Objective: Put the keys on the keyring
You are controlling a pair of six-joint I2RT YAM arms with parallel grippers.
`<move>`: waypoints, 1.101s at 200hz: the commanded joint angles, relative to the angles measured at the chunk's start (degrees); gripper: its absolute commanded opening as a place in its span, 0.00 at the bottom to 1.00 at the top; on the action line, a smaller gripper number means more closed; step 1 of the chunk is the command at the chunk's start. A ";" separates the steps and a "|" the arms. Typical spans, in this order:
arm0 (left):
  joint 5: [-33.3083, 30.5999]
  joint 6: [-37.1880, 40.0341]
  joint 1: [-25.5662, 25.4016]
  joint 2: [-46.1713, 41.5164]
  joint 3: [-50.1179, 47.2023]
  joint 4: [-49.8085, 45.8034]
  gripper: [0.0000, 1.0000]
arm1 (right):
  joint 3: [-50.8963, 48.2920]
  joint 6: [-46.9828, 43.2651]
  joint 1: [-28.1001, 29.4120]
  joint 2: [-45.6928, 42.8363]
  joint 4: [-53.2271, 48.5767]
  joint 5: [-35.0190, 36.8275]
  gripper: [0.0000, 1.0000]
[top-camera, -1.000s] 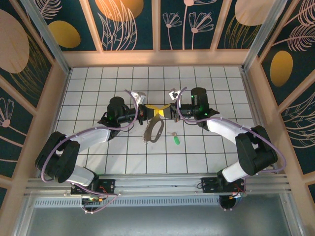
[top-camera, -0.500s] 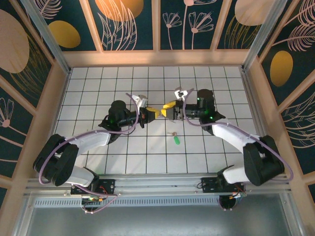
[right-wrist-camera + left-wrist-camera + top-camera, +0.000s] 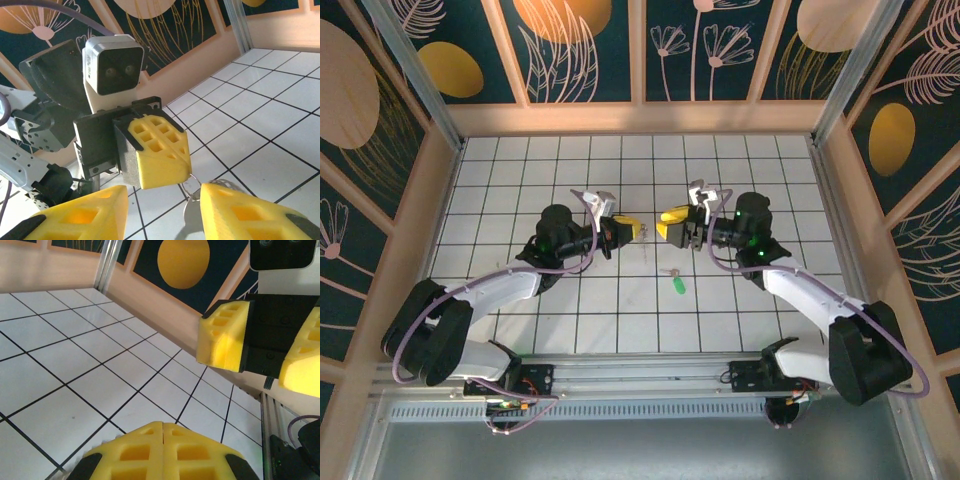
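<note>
My left gripper is shut, and a thin silvery keyring hangs from the tips of its yellow fingers. From above the keyring is only a faint small shape just right of those tips. The left wrist view has the left gripper pressed together with no gap. My right gripper faces it about one tile away, open with nothing between its fingers. Its fingers stand apart in the left wrist view. The keys, with a green head, lie on the floor below the gap.
White tiled floor inside a wooden frame with patterned walls. An aluminium rail with both arm bases runs along the near edge. Cables loop beside each arm.
The right gripper has opened, let go of the keyring and drawn back to the right. The left gripper keeps its hold, and the keyring now hangs small at its tips. The green key has not moved.
</note>
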 commanded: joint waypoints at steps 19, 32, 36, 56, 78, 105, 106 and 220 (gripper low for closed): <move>3.11 2.17 -0.18 -0.87 2.25 1.20 0.00 | -0.39 1.17 0.51 3.98 5.17 -2.95 0.41; 3.66 2.48 -0.14 -0.61 2.80 0.67 0.00 | -0.02 1.08 0.78 5.12 5.40 -3.38 0.40; 3.85 2.61 -0.18 -0.59 3.01 0.48 0.00 | -0.01 1.08 0.88 5.48 5.56 -3.40 0.40; 4.39 3.02 -0.18 -0.48 3.63 -0.40 0.00 | 0.49 1.21 1.16 6.91 6.28 -3.96 0.38; 4.81 3.10 -0.14 -0.67 3.75 -0.68 0.00 | 0.93 1.26 1.72 8.13 6.69 -4.52 0.37; 5.17 3.26 -0.18 -0.84 3.78 -0.85 0.00 | 1.31 1.08 2.44 8.76 6.68 -4.63 0.36; 5.18 3.30 -0.18 -0.80 3.74 -0.85 0.00 | 1.31 1.08 2.49 8.79 6.70 -4.63 0.36; 7.10 3.00 -0.18 -0.65 3.70 -0.72 0.00 | 3.41 0.82 3.10 10.39 6.49 -5.33 0.15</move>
